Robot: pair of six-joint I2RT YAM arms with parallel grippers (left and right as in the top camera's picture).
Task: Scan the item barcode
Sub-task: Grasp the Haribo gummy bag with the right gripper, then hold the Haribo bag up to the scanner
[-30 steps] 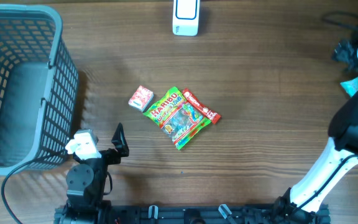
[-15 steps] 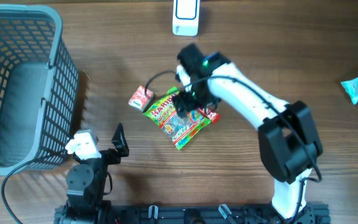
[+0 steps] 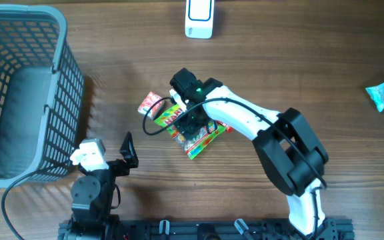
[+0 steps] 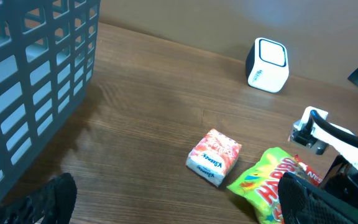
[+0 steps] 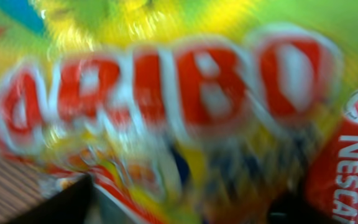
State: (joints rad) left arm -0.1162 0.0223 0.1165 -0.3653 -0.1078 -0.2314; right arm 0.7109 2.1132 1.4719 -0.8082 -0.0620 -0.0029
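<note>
The right gripper (image 3: 191, 123) hovered low over the Haribo bag (image 3: 203, 139), its fingertips (image 5: 61, 204) spread apart at either side of the bag, which lay directly beneath it on the surface (image 3: 292, 60). Whether they touched the bag could not be told. A red Nescafé sachet (image 5: 347, 168) lay just to one side of that gripper. The left gripper (image 4: 176, 190) stood wide open and empty, with a small red-and-white packet (image 4: 214, 157) ahead of it and the white scanner (image 4: 268, 65) further beyond.

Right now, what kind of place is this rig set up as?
Probably a mock shop checkout on a lab bench: a white barcode scanner at the far edge of the wooden table, a grey shopping basket at the left, and packaged snacks such as a Haribo bag mid-table.
</note>
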